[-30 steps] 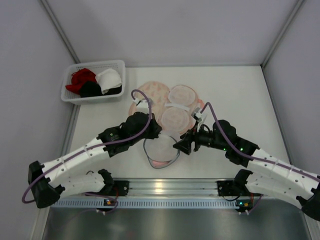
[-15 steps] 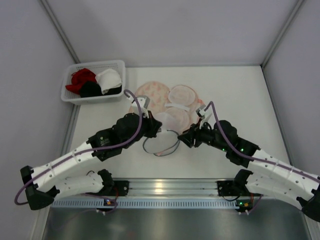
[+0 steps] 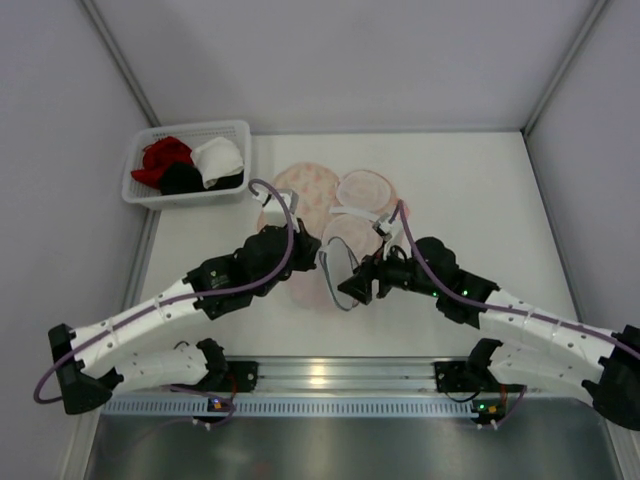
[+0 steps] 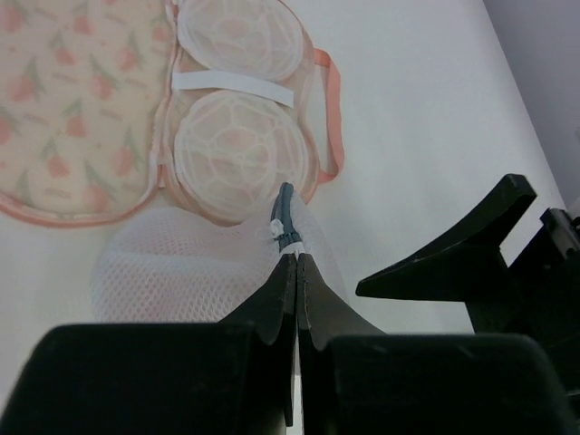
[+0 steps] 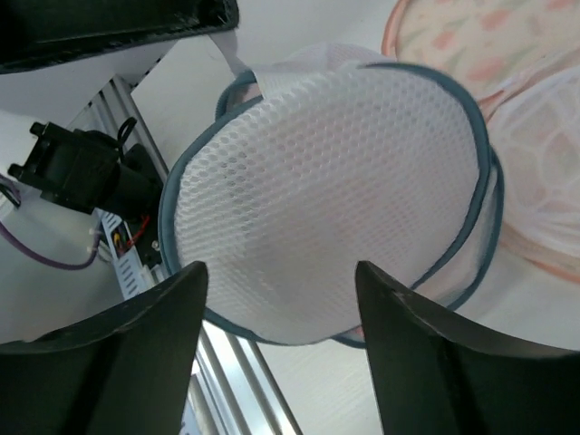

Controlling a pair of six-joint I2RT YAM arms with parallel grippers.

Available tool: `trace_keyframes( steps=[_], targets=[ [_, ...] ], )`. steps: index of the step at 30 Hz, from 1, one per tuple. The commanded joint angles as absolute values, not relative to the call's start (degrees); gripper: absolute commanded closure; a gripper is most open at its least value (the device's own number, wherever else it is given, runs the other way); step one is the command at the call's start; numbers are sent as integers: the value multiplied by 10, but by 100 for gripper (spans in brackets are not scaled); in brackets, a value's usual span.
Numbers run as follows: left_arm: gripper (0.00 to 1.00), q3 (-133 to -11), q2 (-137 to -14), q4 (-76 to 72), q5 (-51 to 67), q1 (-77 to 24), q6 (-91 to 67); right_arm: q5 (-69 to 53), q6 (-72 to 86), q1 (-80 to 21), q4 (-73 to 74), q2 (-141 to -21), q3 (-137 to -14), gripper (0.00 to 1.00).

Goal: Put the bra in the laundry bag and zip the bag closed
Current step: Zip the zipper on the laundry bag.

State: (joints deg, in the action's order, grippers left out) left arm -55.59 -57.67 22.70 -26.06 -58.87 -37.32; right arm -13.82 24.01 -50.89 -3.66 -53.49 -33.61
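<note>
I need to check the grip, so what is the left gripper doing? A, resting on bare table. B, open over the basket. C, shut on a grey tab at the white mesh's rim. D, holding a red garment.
C: the left gripper has its fingers pressed together on the grey tab at the rim of the white mesh.

The white table (image 3: 470, 200) holds a garment basket (image 3: 170, 202) at far left, the floral laundry bag (image 3: 308, 183), the bra (image 3: 365, 188) beside it, and a mesh pouch (image 5: 326, 181).
</note>
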Motion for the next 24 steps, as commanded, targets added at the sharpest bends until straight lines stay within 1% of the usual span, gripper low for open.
trace_keyframes(
  steps=[1,3,5,6,9,15,17,22,24],
  targets=[
    [100,-583,-549,193,-326,-590,-398,-149,258,-512,-91,-560,-339,27],
    [100,-580,-548,193,-341,-590,-407,-138,276,-516,-95,-569,-336,23],
    [100,-581,-543,192,-340,-591,-402,-120,294,-516,-107,-570,-318,21],
    [100,-582,-541,186,-336,-590,-396,-93,324,-516,-112,-567,-311,21],
    [100,-570,-518,163,-309,-590,-374,-70,365,-515,-151,-560,-284,21],
    [100,-520,-464,102,-274,-589,-354,-23,390,-514,-189,-564,-271,21],
    [100,-509,-448,98,-281,-590,-359,-28,391,-512,-220,-571,-258,22],
    [100,-512,-432,108,-282,-589,-353,-85,380,-509,-381,-588,-222,25],
    [100,-512,-427,110,-276,-590,-352,-93,374,-509,-389,-602,-227,27]
  ],
)
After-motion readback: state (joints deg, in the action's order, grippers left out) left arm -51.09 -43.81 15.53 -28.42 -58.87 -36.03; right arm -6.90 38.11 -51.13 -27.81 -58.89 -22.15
